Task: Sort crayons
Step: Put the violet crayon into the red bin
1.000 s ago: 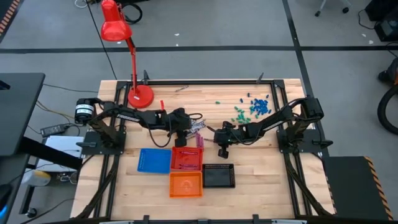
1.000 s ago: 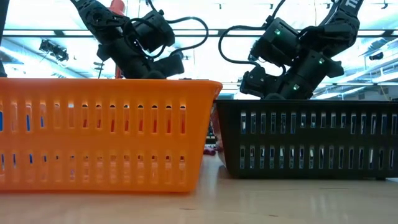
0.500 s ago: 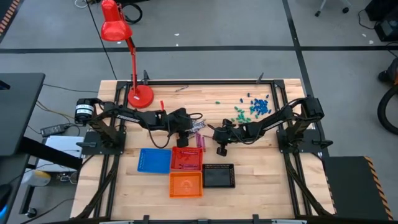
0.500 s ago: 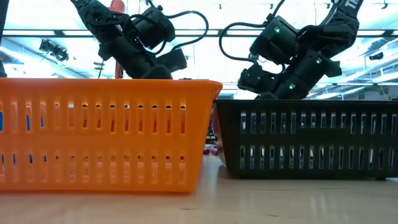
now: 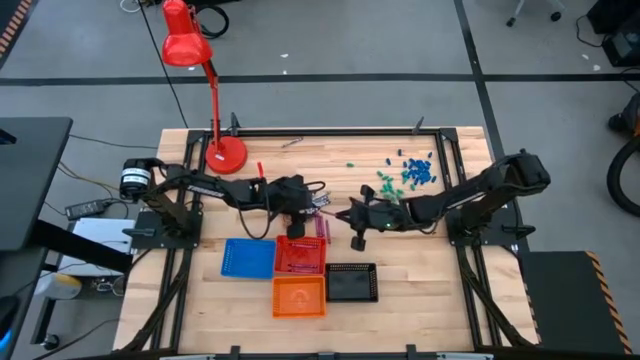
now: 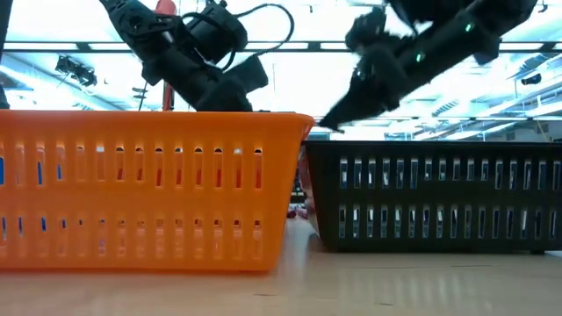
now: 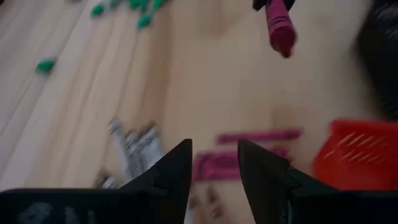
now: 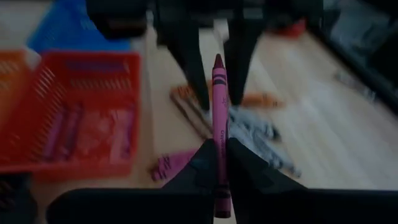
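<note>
Loose crayons (image 5: 318,207), grey, orange and magenta, lie in a heap on the wood at mid-table, just beyond the red tray (image 5: 300,254). In the left wrist view, grey crayons (image 7: 134,148) and magenta crayons (image 7: 249,135) lie flat below my left gripper (image 7: 214,167), which hangs open over them and holds nothing. My right gripper (image 8: 217,163) is shut on one magenta crayon (image 8: 218,106) above the heap, facing the left gripper (image 5: 310,205). More magenta crayons lie inside the red tray (image 8: 74,118). My right gripper pinches the magenta crayon between its two fingers near the blunt rear end (image 8: 219,177). The crayon lies along the fingers and sticks out forward, its point (image 8: 217,60) toward the left gripper. It is lifted clear of the table, nearly level.
A blue tray (image 5: 248,257), an orange tray (image 5: 299,296) and a black tray (image 5: 351,282) stand near the table's front. Small green and blue bits (image 5: 408,172) are scattered at the far right. A red lamp (image 5: 222,150) stands at the far left.
My right gripper has risen from the heap with the magenta crayon and tipped up toward level, staying shut. The crayon is now lifted clear of the table. The right arm's elbow has swung toward the table's right edge.
</note>
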`<move>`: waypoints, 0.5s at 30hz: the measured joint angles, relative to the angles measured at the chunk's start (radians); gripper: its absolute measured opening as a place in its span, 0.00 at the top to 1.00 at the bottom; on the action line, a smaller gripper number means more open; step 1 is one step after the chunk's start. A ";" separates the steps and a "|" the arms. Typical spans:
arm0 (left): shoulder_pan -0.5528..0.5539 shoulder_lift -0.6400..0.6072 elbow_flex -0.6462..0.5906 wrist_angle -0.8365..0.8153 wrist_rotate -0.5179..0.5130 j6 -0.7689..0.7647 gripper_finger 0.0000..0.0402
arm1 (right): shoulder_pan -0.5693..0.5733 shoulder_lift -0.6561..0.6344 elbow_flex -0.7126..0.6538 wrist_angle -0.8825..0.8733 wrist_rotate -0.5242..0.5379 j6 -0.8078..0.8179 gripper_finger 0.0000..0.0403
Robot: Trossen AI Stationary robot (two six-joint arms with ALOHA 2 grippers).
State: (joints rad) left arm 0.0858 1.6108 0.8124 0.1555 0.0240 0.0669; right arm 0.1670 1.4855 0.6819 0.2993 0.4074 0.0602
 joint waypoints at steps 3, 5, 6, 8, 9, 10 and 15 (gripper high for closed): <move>-0.024 0.000 0.000 0.073 0.021 0.005 0.65 | 0.040 -0.023 0.000 0.038 0.045 -0.040 0.92; -0.041 0.000 0.000 0.115 0.025 0.020 0.65 | 0.065 -0.034 0.000 0.052 0.087 -0.065 0.92; -0.049 0.000 0.000 0.136 0.027 0.029 0.65 | 0.077 -0.039 0.000 0.055 0.106 -0.078 0.92; -0.063 -0.002 0.000 0.178 0.027 0.043 0.65 | 0.100 -0.048 0.000 0.066 0.138 -0.101 0.92; -0.070 -0.003 0.000 0.198 0.027 0.053 0.65 | 0.110 -0.053 0.000 0.069 0.151 -0.112 0.92; -0.075 -0.004 0.000 0.223 0.027 0.063 0.65 | 0.118 -0.056 0.000 0.073 0.161 -0.120 0.92; -0.099 -0.004 0.000 0.334 0.027 0.112 0.65 | 0.143 -0.059 0.000 0.091 0.189 -0.151 0.92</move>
State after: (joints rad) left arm -0.0131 1.6070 0.8124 0.4897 0.0509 0.1794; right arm 0.3101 1.4265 0.6823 0.3902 0.5966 -0.0904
